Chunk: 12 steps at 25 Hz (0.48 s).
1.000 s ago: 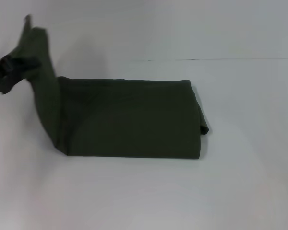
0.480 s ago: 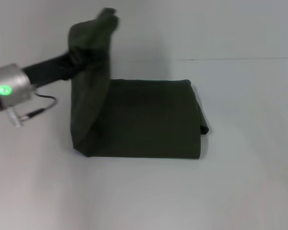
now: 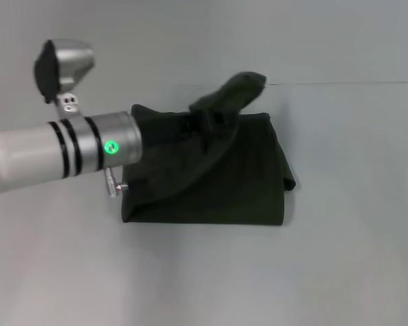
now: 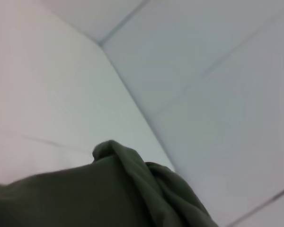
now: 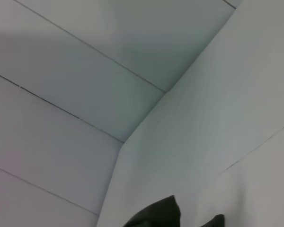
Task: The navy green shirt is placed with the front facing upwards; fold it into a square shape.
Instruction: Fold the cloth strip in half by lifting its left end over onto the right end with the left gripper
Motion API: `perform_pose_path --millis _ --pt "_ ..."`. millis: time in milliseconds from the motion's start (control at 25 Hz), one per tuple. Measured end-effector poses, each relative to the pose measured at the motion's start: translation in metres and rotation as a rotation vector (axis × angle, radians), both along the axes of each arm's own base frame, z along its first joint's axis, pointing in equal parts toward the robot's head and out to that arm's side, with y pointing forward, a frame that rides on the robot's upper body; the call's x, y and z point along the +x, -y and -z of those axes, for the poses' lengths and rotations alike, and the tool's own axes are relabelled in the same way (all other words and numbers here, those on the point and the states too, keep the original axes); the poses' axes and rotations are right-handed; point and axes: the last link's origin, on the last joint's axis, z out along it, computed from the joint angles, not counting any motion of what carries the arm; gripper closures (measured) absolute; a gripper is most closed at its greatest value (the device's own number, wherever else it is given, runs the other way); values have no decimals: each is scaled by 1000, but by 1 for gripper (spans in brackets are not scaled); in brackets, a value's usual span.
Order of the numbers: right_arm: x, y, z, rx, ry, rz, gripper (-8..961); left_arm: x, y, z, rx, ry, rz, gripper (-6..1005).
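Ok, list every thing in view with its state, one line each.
shirt: lying on the table, folded into a rough rectangle, its left end lifted and carried over the rest.
left pincer: above the shirt's far edge, shut on the raised cloth.
right pincer: not in view.
table: white, bearing the shirt.

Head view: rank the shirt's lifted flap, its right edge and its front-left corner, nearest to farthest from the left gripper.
1. Lifted flap, pinched in the left gripper, at the back.
2. Right edge, on the robot's right.
3. Front-left corner, nearest the robot.
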Motion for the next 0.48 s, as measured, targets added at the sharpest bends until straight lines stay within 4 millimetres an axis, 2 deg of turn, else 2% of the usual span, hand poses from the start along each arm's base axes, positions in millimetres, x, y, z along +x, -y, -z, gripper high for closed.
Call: perform_pose_path --millis 200,480 --pt "1 3 1 -3 -2 -3 192 10 6 22 -52 -73 58 878" --pt "2 5 1 -7 -2 -1 192 19 16 39 -97 -145 166 861"
